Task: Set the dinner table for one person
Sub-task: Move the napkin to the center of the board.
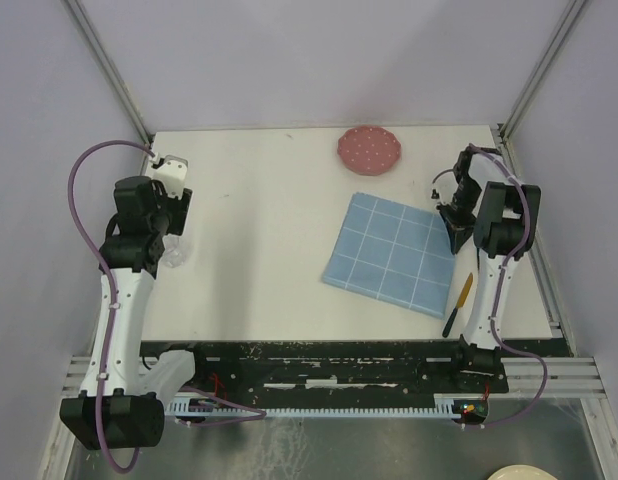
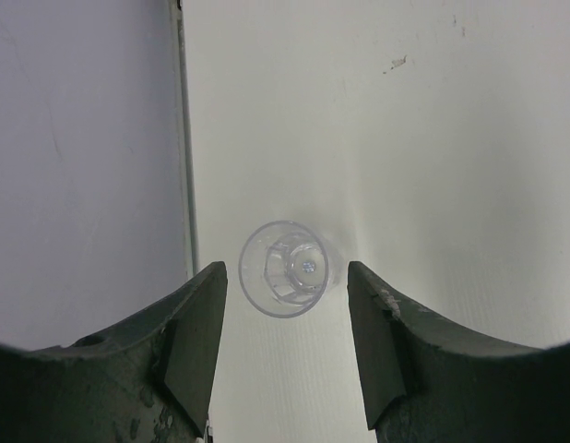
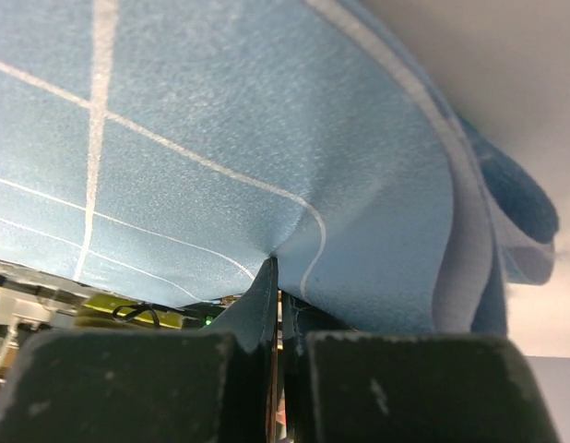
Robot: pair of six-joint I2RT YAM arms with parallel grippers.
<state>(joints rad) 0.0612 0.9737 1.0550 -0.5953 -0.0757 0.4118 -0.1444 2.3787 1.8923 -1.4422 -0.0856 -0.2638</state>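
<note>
The large matte white square dinner table spreads under both arms, from their bases out to the far wall. On its right half lies a blue cloth placemat with a white grid, skewed so one corner points at the round pink dotted plate behind it. The right gripper is clenched on the mat's right edge, and the cloth bunches and lifts there. The rest of the mat runs left from those fingers towards the table's middle, so this arm is the nearer one, and I reckon any straightening pull goes from that pinched edge. A slim utensil, yellow at one end and black at the other, lies just right of the mat. Far left, the left gripper hangs released, its jaws well above a small clear glass tumbler, not touching it.
</note>
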